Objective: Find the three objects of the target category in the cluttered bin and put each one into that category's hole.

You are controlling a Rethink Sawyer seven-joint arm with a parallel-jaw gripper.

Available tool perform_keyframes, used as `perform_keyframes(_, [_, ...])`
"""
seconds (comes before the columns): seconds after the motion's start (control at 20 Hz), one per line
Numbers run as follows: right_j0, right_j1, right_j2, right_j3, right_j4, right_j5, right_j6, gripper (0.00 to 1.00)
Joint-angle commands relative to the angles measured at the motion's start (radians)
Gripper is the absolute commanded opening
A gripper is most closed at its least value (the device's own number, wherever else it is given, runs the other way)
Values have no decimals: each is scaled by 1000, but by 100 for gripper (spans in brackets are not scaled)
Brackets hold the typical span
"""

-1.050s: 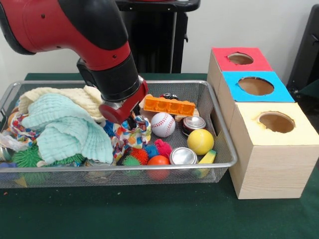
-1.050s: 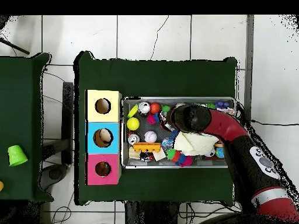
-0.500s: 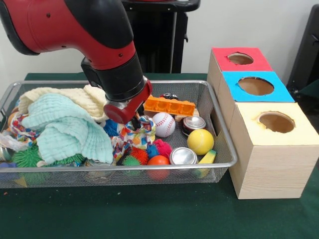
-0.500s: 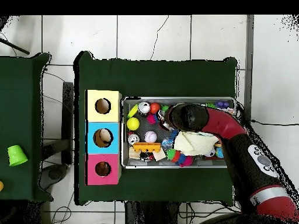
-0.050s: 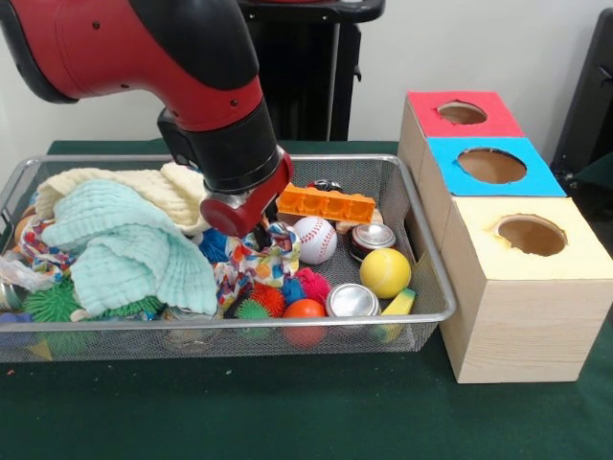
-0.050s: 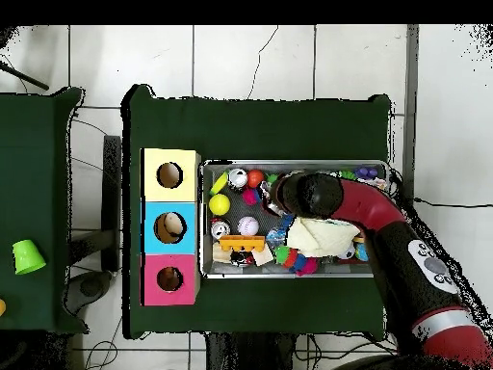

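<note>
Glossy red arm with black wrist cuff — perhaps a grey band.

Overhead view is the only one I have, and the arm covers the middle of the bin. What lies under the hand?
Observer: In the front view the hand has its fingers in a patterned cloth, beside the baseball.
Operator: Is the cloth pile high?
Observer: Yes, the mint cloth rises above the rim of the bin, draped on a cream cloth.
Operator: Any can standing?
Observer: One can stands upright at the near rim, beside the yellow ball.
</note>
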Motion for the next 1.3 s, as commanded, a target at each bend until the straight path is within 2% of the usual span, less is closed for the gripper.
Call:
perform_keyframes(0.05, [-17, 19, 43, 131, -63, -125, 78, 0])
perform_keyframes(0.5, [-33, 46, 25, 173, -113, -237, 77, 0])
perform_keyframes(1.3, [-8, 57, -4, 152, -132, -228, 100, 0])
